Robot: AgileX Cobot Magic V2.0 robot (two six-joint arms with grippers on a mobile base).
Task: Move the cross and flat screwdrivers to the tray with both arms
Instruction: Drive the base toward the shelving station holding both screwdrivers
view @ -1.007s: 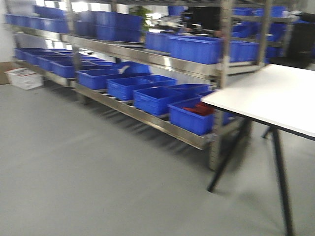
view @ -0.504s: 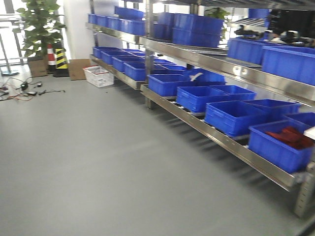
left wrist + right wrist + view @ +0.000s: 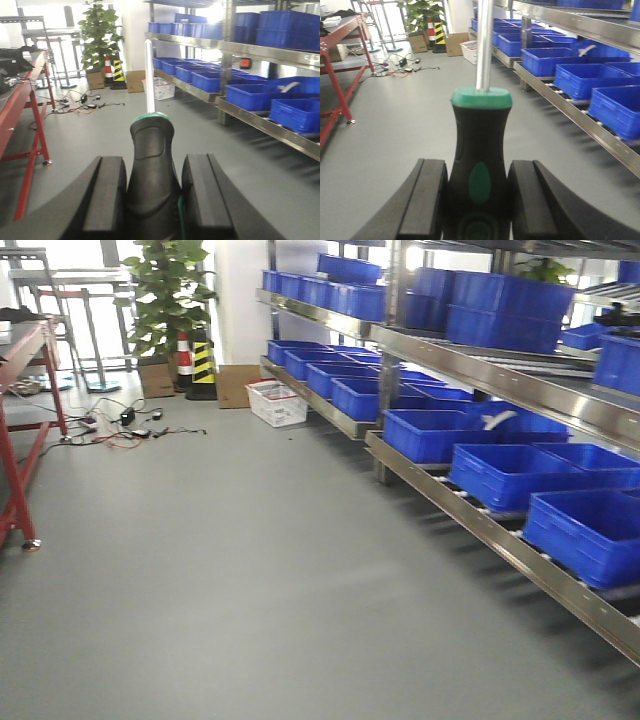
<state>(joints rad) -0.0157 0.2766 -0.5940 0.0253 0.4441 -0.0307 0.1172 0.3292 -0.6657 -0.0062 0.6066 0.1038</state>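
In the left wrist view my left gripper (image 3: 152, 197) is shut on a screwdriver (image 3: 151, 155) with a black handle, a green collar and a thin shaft pointing away from me. The right wrist view shows my right gripper (image 3: 477, 200) shut on a second screwdriver (image 3: 480, 150), black-handled with a green cap and a green oval mark, its metal shaft running up out of the frame. Both tools are held over bare grey floor. The tray is out of view. Neither gripper appears in the front view.
Steel shelving (image 3: 480, 370) with several blue bins (image 3: 520, 475) runs along the right. A red-framed bench (image 3: 20, 430) stands at the left, with cables (image 3: 125, 425) on the floor beyond it. A potted plant (image 3: 170, 300), a striped cone (image 3: 202, 365) and a white crate (image 3: 277, 405) sit at the far end.
The front view has swung left: the white table at the right has left the frame, and the plant, cone, cables and red bench have come into view.
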